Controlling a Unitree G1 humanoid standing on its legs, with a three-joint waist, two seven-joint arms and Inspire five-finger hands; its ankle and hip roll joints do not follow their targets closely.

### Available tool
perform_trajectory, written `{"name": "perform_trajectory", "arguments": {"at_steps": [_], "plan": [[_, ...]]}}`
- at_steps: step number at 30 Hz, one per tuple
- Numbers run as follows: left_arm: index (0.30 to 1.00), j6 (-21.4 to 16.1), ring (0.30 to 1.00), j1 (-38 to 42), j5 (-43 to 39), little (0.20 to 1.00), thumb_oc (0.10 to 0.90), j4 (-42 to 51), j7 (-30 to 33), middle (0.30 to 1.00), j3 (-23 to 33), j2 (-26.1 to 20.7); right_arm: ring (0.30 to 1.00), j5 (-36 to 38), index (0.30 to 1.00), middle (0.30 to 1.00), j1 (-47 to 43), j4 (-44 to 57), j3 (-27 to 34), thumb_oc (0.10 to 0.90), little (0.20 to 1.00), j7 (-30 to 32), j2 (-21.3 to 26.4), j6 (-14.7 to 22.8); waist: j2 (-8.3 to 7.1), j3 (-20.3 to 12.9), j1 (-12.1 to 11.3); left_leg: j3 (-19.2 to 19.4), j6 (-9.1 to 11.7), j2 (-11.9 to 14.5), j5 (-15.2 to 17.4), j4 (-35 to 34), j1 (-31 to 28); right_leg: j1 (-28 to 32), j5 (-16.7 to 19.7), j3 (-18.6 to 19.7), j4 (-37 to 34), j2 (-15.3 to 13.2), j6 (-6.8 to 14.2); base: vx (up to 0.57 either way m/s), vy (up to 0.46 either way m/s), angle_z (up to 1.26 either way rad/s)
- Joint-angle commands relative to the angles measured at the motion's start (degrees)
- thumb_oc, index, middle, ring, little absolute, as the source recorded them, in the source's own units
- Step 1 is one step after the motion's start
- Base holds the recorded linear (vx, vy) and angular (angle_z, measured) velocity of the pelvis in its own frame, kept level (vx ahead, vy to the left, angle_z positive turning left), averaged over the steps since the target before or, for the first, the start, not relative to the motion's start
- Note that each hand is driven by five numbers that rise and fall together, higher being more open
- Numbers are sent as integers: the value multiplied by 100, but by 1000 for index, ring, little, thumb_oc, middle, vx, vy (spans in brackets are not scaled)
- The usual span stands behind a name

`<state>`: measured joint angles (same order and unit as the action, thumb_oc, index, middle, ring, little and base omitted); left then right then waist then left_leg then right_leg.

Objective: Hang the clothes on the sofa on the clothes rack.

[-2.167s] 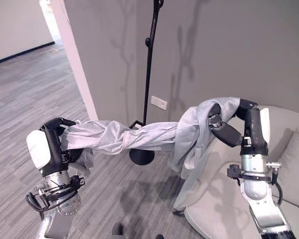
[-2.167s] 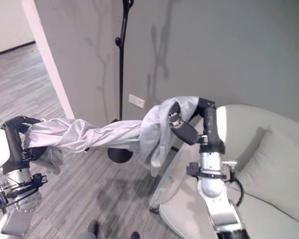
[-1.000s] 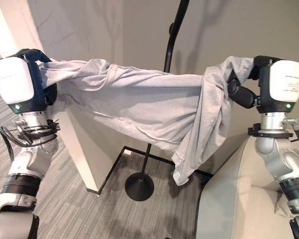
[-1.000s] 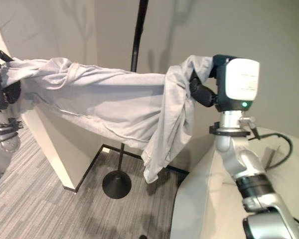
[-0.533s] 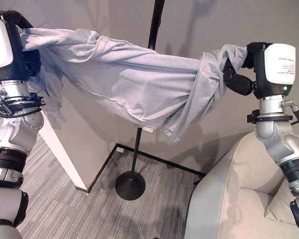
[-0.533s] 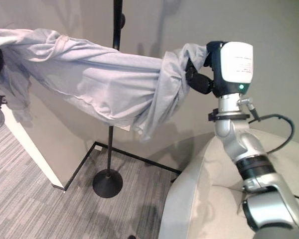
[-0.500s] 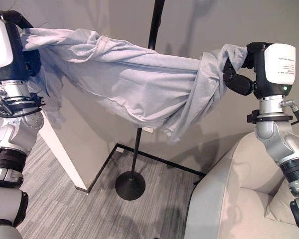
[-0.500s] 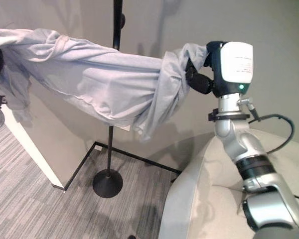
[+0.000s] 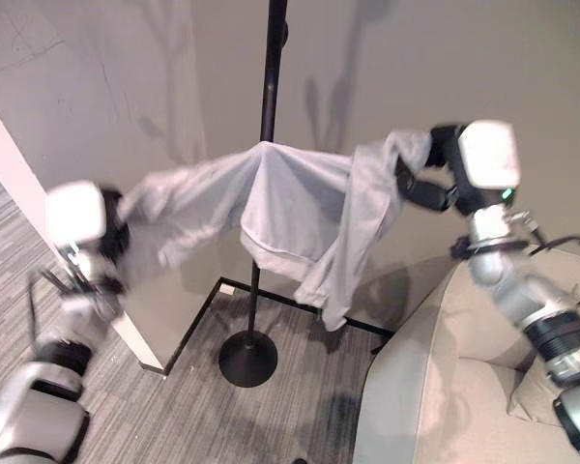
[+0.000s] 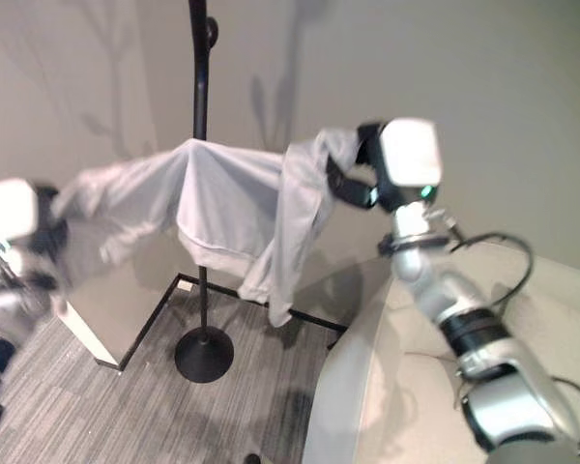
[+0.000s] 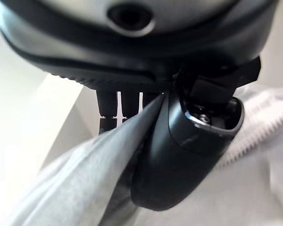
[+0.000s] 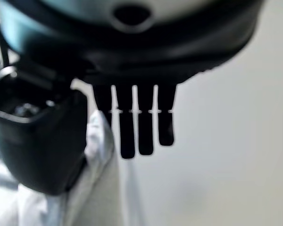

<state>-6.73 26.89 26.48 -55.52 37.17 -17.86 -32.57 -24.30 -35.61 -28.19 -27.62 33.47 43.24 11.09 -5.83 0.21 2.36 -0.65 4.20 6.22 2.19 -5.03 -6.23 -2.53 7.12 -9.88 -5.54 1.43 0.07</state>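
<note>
1. Grey garment (image 9: pixel 290 198) draped over the black clothes rack (image 9: pixel 268 87), its middle peaked over something on the pole, presumably a peg, cloth falling on either side; well clear of the sofa (image 9: pixel 435 387).
2. Black round base (image 9: pixel 247 358) planted on the grey carpet floor (image 9: pixel 184 416), close beside the sofa's end, in the corner formed by the grey wall (image 9: pixel 464 58) and the paler wall end.
3. Left robot hand (image 9: pixel 111 237) grasping one end of the garment: in the left wrist view, cloth pinched between the thumb (image 11: pixel 184 155) and the fingers (image 11: pixel 120 106), so clenched on the garment.
4. Right robot hand (image 9: pixel 420 184) grasping the other end, held up near the wall above the sofa; in the right wrist view, cloth caught under the thumb (image 12: pixel 40 150) while the fingers (image 12: pixel 137 117) reach almost straight past it. Firmness of that hold hard to judge.
5. Done so far, judging by how things lie: garment off the sofa, raised, and laid across the rack, weight apparently borne at the peak.
6. Left to do: letting go with both robot hands and drawing them away without dragging the cloth off.
7. Whether the peak sits securely on a peg cannot be told; cloth hides the spot.
8. Long fold hanging lower on the right side, so some risk of sliding that way on release.
</note>
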Motion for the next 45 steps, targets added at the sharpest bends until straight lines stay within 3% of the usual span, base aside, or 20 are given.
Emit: {"name": "perform_trajectory", "arguments": {"at_steps": [1, 5, 11, 14, 15, 16, 18, 19, 25, 31, 35, 38, 40, 41, 42, 45], "plan": [[300, 292, 300, -199, -161, 300, 400, -569, -157, 300, 222, -436, 300, -67, 300, 300, -318, -634, 579, 400, 300, 81, 636, -477, 61, -392, -98, -11, 348, 730, 133, 199, 144, -53, -718, -1, 72, -260, 538, -16, -15, 5], [300, 141, 300, -849, -739, 300, 400, -609, -151, 300, 604, 296, 300, -39, 300, 300, 59, -592, 734, 400, 300, 49, 283, -518, 39, -350, -130, 12, 366, 756, 52, 150, 230, -132, -704, -25, 62, -254, 526, -6, -15, 5], [300, -25, 300, -1392, -1439, 300, 400, -212, -67, 300, 1008, 717, 300, 10, 300, 300, 655, -167, 994, 400, 300, 35, -152, -538, 62, -328, -169, 30, 372, 793, -27, 147, 239, -149, -727, -38, 58, -228, 493, 0, 0, 0], [300, -628, 300, -1842, -3085, 300, 400, 593, -170, 300, 1462, 1391, 300, 954, 300, 300, 1540, 230, 1081, 400, 300, -135, -1293, -29, 159, -309, -240, -32, 358, 796, -98, 187, 233, -91, -765, -79, 54, -236, 465, 0, 0, 0], [900, -891, 900, -1892, -3833, 900, 800, 638, -306, 900, 1597, 1619, 900, 1450, 900, 900, 1775, 388, 973, 800, 900, -338, -1664, 166, 193, -308, -249, -34, 358, 795, -116, 193, 222, -62, -780, -93, 54, -250, 459, -5, 16, 8], [900, -896, 900, -1900, -3845, 900, 800, 636, -315, 900, 1597, 1614, 900, 1456, 900, 900, 1781, 392, 970, 800, 900, -342, -1664, 165, 193, -311, -246, -34, 359, 797, -115, 191, 218, -59, -782, -94, 54, -249, 459, -2, 18, 6], [900, -1148, 900, -1944, -5029, 900, 800, 614, -746, 900, 1787, 1923, 900, 2141, 900, 900, 2035, 551, 758, 800, 900, -706, -2045, 345, 259, -307, -241, -35, 356, 779, -140, 189, 201, -28, -783, -96, 54, -276, 459, -5, 34, 2], [900, -1200, 900, -1985, -5196, 900, 800, 625, -801, 900, 1823, 1985, 900, 2259, 900, 900, 2094, 545, 661, 800, 900, -820, -2121, 383, 280, -309, -245, -41, 359, 773, -145, 188, 198, -22, -781, -96, 54, -290, 461, -8, 41, -2], [900, -1280, 900, -2159, -5616, 900, 800, 447, -980, 900, 1940, 2181, 900, 2831, 900, 900, 2326, 565, 606, 800, 900, -1168, -2092, 493, 376, -349, -232, -42, 373, 742, -161, 108, 169, 8, -773, -137, 54, -359, 485, -4, 8, 3], [900, -1376, 900, -2256, -5773, 900, 800, 195, -1062, 900, 2114, 2256, 900, 2681, 900, 900, 2578, 489, 751, 800, 900, -1180, -1928, 476, 407, -388, -215, -43, 385, 709, -150, 62, 174, 42, -761, -187, 54, -414, 507, -11, 6, 6], [900, -1450, 900, -2332, -6521, 900, 800, 163, -1424, 900, 2103, 2460, 900, 3123, 900, 900, 2868, -450, 690, 800, 900, -1294, -2342, 392, 417, -405, -228, -35, 396, 734, -143, 49, 169, 69, -785, -221, 54, -410, 510, -15, -4, 2], [900, -1438, 900, -2352, -6936, 900, 800, 308, -1615, 900, 2129, 2517, 900, 3432, 900, 900, 2925, -534, 689, 800, 900, -1465, -2395, 349, 434, -408, -229, -44, 405, 736, -152, 39, 183, 69, -789, -236, 54, -408, 511, -14, 0, 4], [900, -1410, 900, -2450, -7150, 900, 800, 596, -1821, 900, 2030, 2557, 900, 4287, 900, 900, 3024, -495, 684, 800, 900, -1934, -2400, 384, 447, -398, -237, -51, 414, 735, -176, 32, 209, 65, -777, -231, 54, -409, 510, 0, 0, 0], [900, -1410, 900, -2450, -7150, 900, 800, 596, -1821, 900, 2029, 2557, 900, 4287, 900, 900, 3025, -495, 684, 800, 900, -1935, -2399, 384, 447, -399, -237, -51, 415, 735, -176, 32, 209, 65, -777, -231, 54, -409, 510, -31, 7, 2], [900, -1226, 900, -2599, -7203, 900, 800, 882, -2134, 900, 1789, 2539, 900, 5108, 900, 900, 3096, -390, 661, 800, 900, -2383, -2294, 392, 453, -382, -245, -55, 419, 732, -194, 31, 234, 51, -757, -235, 54, -417, 516, 0, 0, 0], [900, -1159, 900, -2841, -7212, 900, 800, 1646, -2651, 900, 1443, 2351, 900, 5911, 900, 900, 3109, -306, 702, 800, 900, -3010, -2135, 427, 461, -335, -272, -79, 425, 732, -222, 32, 271, 34, -737, -258, 54, -426, 519, -24, 1, 2]]}}
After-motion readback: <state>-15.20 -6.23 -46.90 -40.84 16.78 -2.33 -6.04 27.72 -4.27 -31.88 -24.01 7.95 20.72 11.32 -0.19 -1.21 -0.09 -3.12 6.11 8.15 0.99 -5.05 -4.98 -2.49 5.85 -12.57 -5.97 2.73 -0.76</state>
